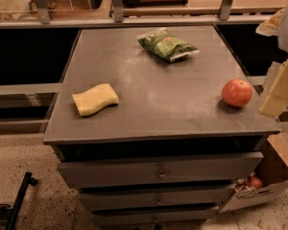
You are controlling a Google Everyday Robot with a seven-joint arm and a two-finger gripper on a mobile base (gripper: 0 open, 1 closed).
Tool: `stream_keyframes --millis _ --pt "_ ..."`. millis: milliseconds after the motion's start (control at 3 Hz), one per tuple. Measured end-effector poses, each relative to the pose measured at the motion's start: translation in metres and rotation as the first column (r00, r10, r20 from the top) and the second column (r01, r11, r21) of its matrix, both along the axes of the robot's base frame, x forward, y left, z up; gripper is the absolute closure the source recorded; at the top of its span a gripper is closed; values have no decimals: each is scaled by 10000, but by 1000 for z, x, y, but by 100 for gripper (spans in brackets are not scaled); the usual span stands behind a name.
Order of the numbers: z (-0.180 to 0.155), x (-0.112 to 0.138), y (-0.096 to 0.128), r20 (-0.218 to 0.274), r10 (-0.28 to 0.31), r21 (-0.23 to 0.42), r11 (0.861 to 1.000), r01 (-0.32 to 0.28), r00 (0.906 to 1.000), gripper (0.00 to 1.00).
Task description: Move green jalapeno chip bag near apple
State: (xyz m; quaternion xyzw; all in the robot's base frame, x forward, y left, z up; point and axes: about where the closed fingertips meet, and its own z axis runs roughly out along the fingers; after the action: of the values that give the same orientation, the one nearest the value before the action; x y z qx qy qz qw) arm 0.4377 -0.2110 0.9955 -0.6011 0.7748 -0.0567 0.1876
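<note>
The green jalapeno chip bag (167, 44) lies flat at the far middle of the grey cabinet top (153, 109). The red-orange apple (237, 92) sits near the right edge, well apart from the bag. My gripper (279, 91) shows as pale blocks at the right edge of the view, just right of the apple and off the side of the cabinet. It holds nothing that I can see.
A yellow wavy sponge (95, 99) lies on the left part of the top. The cabinet has drawers (158, 172) below. A cardboard box (269, 176) with items stands on the floor at the right. A rail (134, 18) runs behind the cabinet.
</note>
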Motion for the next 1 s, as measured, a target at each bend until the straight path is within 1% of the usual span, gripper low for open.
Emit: stream_keyframes --millis 333,667,1000 --pt "0 0 0 2 0 0 10000 0 10000 0" --pt "-12 23 3 -2 -183 58 9998 183 9998 0" --pt "-22 75 23 211 200 188 9996 -204 9996 0"
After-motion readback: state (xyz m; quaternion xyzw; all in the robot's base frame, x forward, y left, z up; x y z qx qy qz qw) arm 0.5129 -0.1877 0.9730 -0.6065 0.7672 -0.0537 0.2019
